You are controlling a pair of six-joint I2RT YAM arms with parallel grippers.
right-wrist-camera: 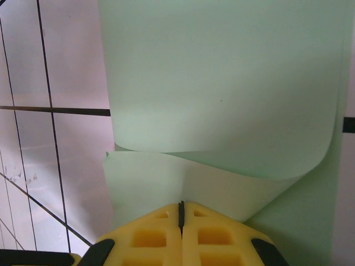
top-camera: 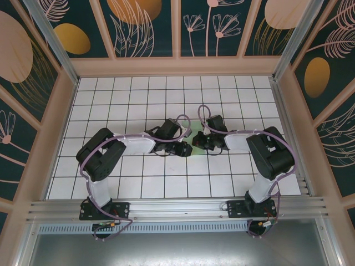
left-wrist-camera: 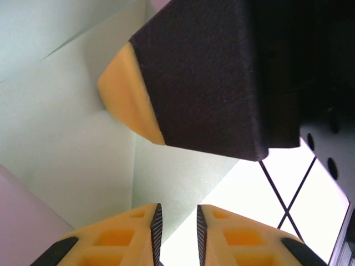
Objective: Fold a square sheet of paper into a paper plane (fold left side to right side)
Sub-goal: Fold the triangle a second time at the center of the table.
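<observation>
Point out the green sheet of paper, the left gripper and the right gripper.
sheet of paper (right-wrist-camera: 222, 72): right wrist view, on the curled-over upper flap.
left gripper (left-wrist-camera: 178, 216): left wrist view, the gap between its yellow fingertips.
right gripper (right-wrist-camera: 181, 208): right wrist view, the seam where its yellow fingertips meet.

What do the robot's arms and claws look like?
The left arm and right arm are chunky black-and-white segments with lilac cables looping along them. The left gripper and right gripper have yellow fingers with square hollows and dark inner faces.
</observation>
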